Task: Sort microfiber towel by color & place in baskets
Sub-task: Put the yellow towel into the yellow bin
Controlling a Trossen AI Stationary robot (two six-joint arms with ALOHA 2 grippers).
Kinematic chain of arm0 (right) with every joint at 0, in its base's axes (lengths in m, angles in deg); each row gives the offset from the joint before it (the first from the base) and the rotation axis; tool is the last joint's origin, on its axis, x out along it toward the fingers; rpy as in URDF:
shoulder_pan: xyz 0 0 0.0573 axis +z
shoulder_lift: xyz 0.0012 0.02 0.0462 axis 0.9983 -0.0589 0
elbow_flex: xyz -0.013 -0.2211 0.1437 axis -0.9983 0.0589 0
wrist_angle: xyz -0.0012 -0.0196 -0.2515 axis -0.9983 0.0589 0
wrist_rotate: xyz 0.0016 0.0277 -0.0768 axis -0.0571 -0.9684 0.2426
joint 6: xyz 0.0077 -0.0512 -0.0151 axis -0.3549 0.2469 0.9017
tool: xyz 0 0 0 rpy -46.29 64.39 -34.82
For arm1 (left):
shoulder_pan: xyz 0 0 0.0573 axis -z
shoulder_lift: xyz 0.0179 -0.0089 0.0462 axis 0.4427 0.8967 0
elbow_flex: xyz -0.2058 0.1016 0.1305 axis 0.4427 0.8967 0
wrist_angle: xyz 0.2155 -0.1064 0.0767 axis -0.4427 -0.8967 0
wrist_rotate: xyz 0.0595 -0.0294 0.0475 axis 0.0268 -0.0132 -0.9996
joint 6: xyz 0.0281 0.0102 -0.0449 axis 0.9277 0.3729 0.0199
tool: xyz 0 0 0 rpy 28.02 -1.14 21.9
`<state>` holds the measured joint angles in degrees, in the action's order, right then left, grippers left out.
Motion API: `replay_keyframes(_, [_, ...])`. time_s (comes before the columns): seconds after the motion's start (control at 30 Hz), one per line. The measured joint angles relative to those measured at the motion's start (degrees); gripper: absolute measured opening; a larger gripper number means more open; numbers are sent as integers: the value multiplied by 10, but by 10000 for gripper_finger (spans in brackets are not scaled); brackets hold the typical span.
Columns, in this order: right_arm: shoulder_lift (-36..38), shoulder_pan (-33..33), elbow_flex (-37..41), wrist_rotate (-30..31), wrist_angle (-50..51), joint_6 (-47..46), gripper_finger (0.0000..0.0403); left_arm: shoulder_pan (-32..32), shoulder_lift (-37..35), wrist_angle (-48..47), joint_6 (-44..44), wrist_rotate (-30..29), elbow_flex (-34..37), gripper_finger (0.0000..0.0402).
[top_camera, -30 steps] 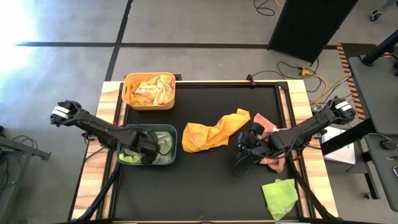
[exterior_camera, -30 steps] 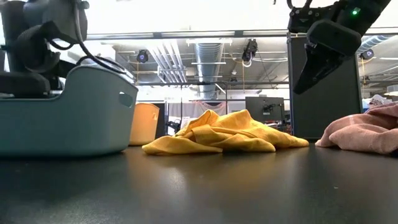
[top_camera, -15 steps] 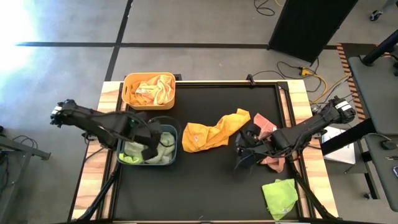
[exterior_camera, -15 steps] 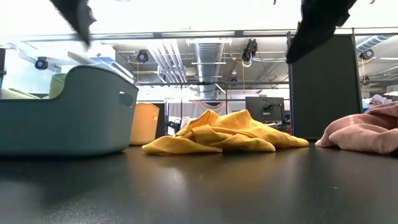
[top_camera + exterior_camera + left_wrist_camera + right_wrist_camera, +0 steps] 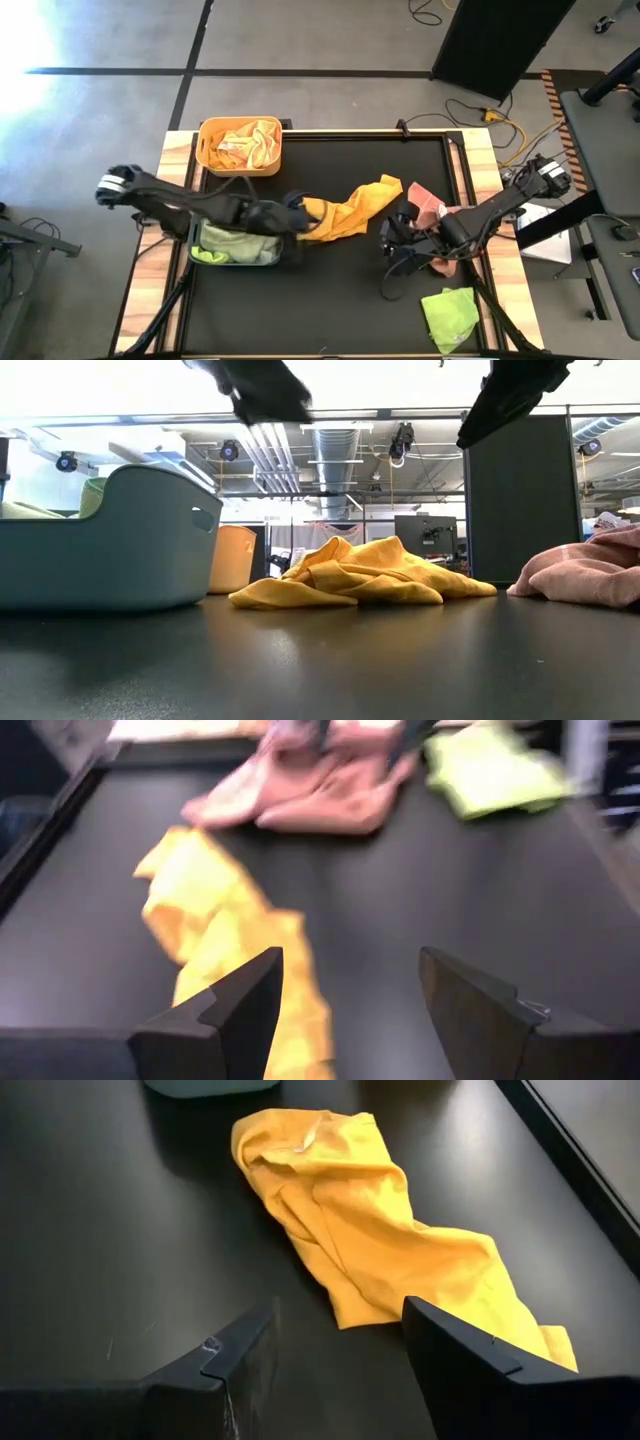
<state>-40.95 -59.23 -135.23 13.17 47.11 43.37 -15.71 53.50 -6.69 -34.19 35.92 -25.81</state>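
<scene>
From above, the black surface [image 5: 330, 300] carries a yellow-orange basket [image 5: 240, 146] at its far left corner, with yellow towels inside, and a blue-grey basket [image 5: 238, 236] on the left side nearer the front, holding green cloth. Left tool [image 5: 293, 213] hovers just past that basket's right rim, over the end of the yellow towel [image 5: 348, 208] that lies across the middle. Right tool [image 5: 392, 252] hangs right of centre, beside the pink towel [image 5: 432, 215] near the right edge. A green towel [image 5: 450, 313] lies by the front right corner.

At surface level, the blue-grey basket [image 5: 105, 540] stands at the left, the yellow-orange one [image 5: 232, 558] behind it, the yellow towel [image 5: 355, 575] heaped in the middle and the pink towel [image 5: 585, 570] at the right. Both arms hang dark overhead, clear of the cloth.

Past the left tool's fingers [image 5: 225, 1015], spread wide and empty, lie the yellow towel [image 5: 220, 935], the pink towel [image 5: 310, 790] and the green one [image 5: 490, 765].

Past the right tool's fingers [image 5: 470, 1380], also wide and empty, the yellow towel [image 5: 370, 1230] stretches toward the blue-grey basket [image 5: 205, 1086].
</scene>
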Motion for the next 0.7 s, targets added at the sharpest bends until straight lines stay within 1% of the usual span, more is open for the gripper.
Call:
replay_keyframes(0.13, [0, 0, -1, 0, -2, 0, 203, -49, 77, 10, -25, -3, -12, 220])
replay_keyframes(0.3, [0, 0, -1, 0, -2, -5, 203, -87, 159, -4, -35, -3, -56, 220])
replay_keyframes(0.5, [0, 0, 3, 0, -3, -15, 203, -105, 249, -77, -77, -2, -133, 220])
replay_keyframes(0.7, [0, 0, 4, 0, -3, -15, 203, -107, 325, -160, -75, -2, -205, 220])
